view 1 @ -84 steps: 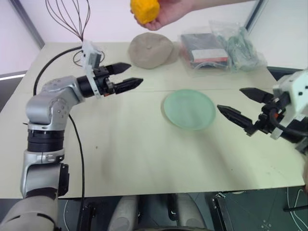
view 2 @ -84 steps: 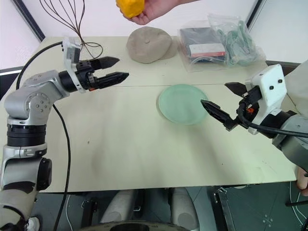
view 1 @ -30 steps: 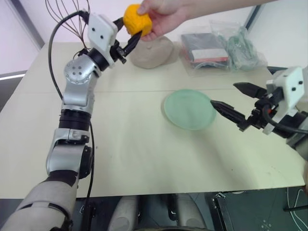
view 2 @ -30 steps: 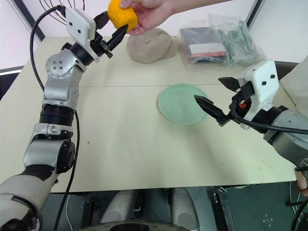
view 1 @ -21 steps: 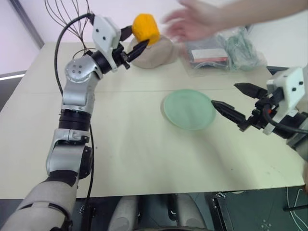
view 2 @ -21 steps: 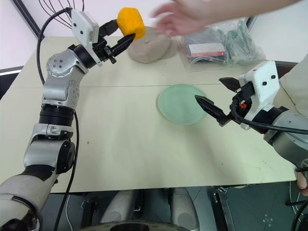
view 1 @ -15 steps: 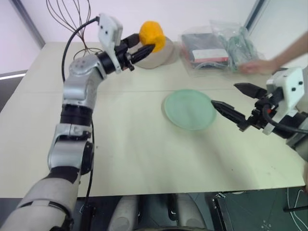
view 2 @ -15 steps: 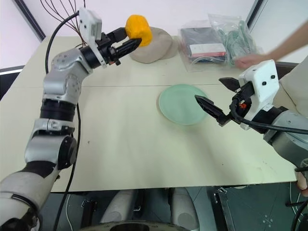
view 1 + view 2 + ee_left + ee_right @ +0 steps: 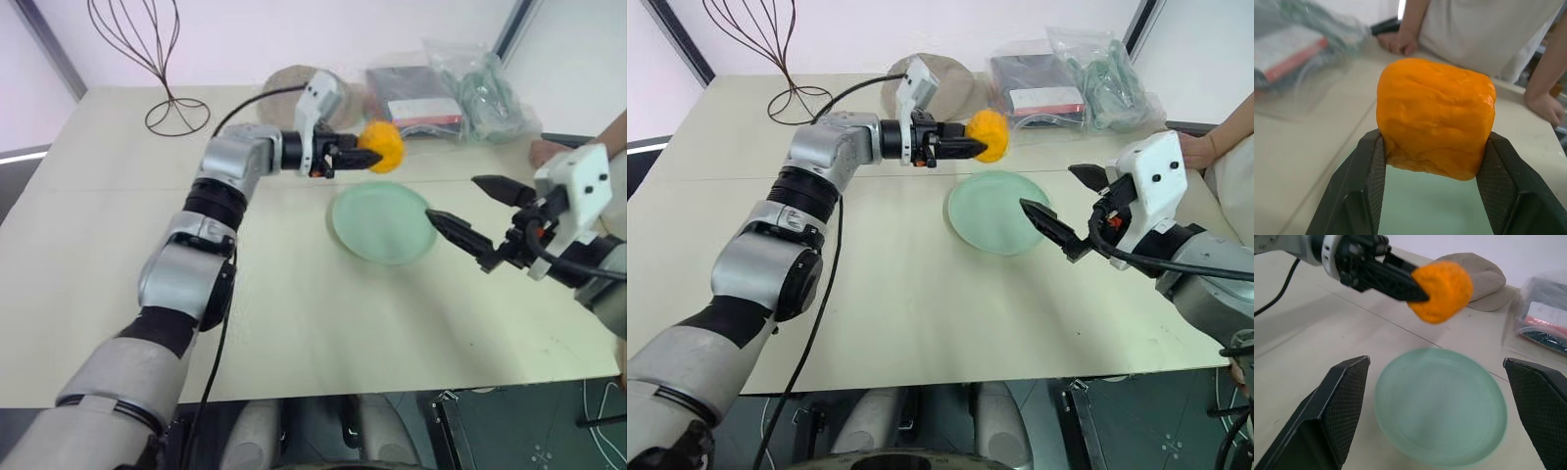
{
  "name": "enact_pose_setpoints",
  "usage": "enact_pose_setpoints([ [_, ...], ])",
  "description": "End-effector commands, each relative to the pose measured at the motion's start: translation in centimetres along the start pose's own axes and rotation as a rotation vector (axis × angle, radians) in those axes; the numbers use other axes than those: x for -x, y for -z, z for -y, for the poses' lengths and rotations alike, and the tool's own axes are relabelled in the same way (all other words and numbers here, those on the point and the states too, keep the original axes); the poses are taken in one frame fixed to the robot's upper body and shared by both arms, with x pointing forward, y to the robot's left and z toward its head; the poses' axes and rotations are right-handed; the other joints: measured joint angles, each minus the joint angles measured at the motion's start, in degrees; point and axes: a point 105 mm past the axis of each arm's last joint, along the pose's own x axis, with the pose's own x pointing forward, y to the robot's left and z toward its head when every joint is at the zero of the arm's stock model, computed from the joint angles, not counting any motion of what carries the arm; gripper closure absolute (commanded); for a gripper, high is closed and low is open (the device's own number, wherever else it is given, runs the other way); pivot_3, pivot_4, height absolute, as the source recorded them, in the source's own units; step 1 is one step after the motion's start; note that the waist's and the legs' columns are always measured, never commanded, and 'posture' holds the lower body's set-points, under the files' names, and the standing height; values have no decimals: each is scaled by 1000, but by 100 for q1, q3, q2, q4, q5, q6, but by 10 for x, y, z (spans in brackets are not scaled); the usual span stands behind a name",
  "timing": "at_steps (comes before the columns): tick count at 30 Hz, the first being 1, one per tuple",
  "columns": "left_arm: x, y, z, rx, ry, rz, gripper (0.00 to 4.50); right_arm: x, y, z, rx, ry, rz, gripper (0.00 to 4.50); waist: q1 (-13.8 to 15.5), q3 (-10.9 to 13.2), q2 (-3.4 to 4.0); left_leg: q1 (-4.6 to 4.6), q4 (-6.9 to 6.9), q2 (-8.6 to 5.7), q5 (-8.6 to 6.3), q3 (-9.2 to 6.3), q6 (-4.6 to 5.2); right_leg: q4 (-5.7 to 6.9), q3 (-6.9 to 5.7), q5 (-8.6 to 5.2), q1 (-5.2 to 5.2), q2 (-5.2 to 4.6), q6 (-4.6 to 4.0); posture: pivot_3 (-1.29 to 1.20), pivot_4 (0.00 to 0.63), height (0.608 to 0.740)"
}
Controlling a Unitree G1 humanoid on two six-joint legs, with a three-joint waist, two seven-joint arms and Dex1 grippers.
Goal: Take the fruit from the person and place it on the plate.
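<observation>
Above the plate [image 9: 384, 223], left claw [image 9: 364, 155] level, clamping fruit [image 9: 382, 146].

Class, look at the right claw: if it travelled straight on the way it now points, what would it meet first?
Probably the round pale mint-green plate, or the small orange-yellow fruit held above it, depending on height; the right claw, open, aims across both.

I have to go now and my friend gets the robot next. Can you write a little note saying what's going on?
Left gripper: shut on the fruit, holding it in the air by the plate's far edge.
Right gripper: open and empty, beside the plate.
Person's hand: resting at the table's edge.
Done: fruit taken from the person.
Left: lower it onto the plate and let go.
</observation>
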Motion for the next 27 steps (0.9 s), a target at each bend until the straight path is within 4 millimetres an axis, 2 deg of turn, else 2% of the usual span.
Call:
enact_pose_setpoints([
  [1, -6, 3, -2, 18, -30, -44, 2445, 5, -11, -1, 20, 22, 55, 0, 1, 0, 0, 0, 0, -1, 0, 0, 0, 0, 0, 0, 0, -1, 0, 0, 150, 740],
  [13, -17, 63, 8, -125, 50, -294, 2445, 6, -12, -3, 11, 30, 51, 0, 5, 0, 0, -1, 0, 0, 0, -1, 0, -1, 8, 0, -2, -13, -1, 0, 150, 740],
  [20, -19, 72, 12, -145, 79, -333, 2445, 6, -13, -3, 10, 33, 53, 0, 6, 0, 0, -2, 0, 0, -1, -1, 0, -1, 10, 0, -2, -15, -1, 0, 150, 740],
  [22, -19, 71, 13, -146, 84, -328, 1426, 6, -13, -3, 10, 35, 53, 0, 6, 0, 0, -2, 0, 0, -1, -1, 1, -1, 10, 0, -2, -15, -1, 0, 150, 740],
  [24, -20, 71, 13, -150, 83, -325, 643, 6, -13, -2, 10, 38, 53, 0, 7, 0, 0, -2, 0, 0, -1, -1, 0, -1, 10, 0, -2, -15, -1, 0, 150, 740],
  [25, -20, 70, 12, -151, 81, -323, 62, 6, -14, -2, 11, 38, 53, 0, 6, 0, 0, -2, 0, 0, -1, -1, 1, -1, 10, 0, -2, -15, -1, 0, 150, 740],
  [27, -21, 69, 13, -156, 80, -315, 62, 6, -14, -2, 12, 39, 55, 0, 6, 0, 0, -2, 0, 0, -1, -1, 1, -1, 10, 0, -2, -15, -1, 0, 150, 740],
])
